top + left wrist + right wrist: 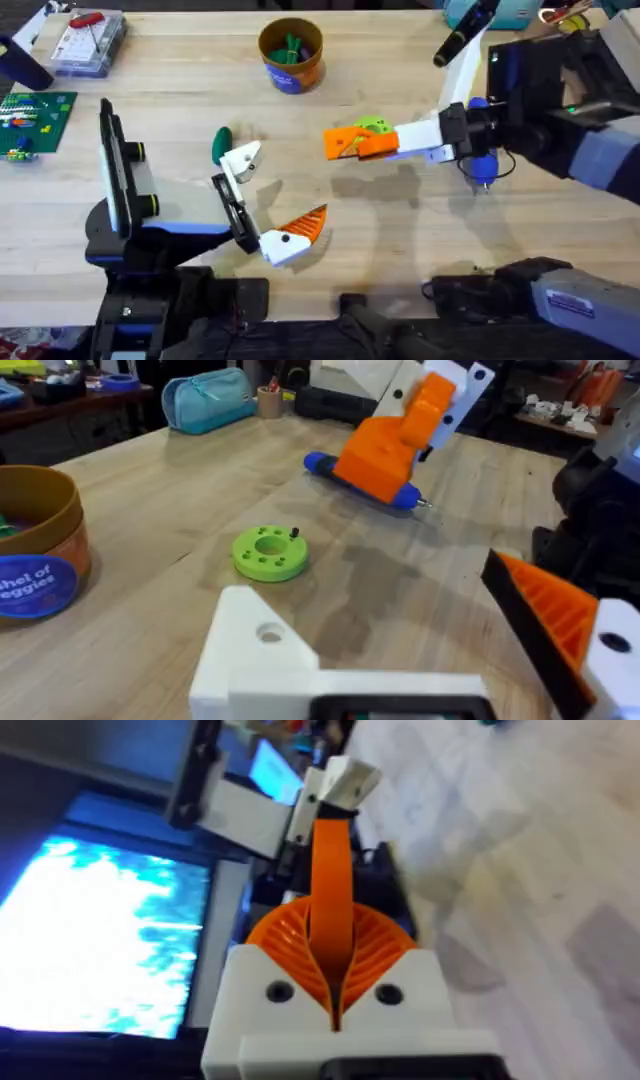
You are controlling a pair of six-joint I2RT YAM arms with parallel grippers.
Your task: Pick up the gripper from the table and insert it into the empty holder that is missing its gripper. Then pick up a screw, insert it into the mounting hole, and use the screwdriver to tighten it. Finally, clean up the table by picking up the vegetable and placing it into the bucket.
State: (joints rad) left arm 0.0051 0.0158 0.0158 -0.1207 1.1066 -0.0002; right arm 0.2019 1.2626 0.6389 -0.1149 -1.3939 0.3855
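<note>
Overhead, right gripper (pixel 345 143) jaws pinched together, left gripper (pixel 272 195) jaws spread

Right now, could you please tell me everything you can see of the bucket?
The bucket is a small round orange-tan cup with a dark blue label band bearing white lettering. It stands upright and open on the wooden table, toward its far side. Green pieces lie inside. Nothing else touches it.
</note>
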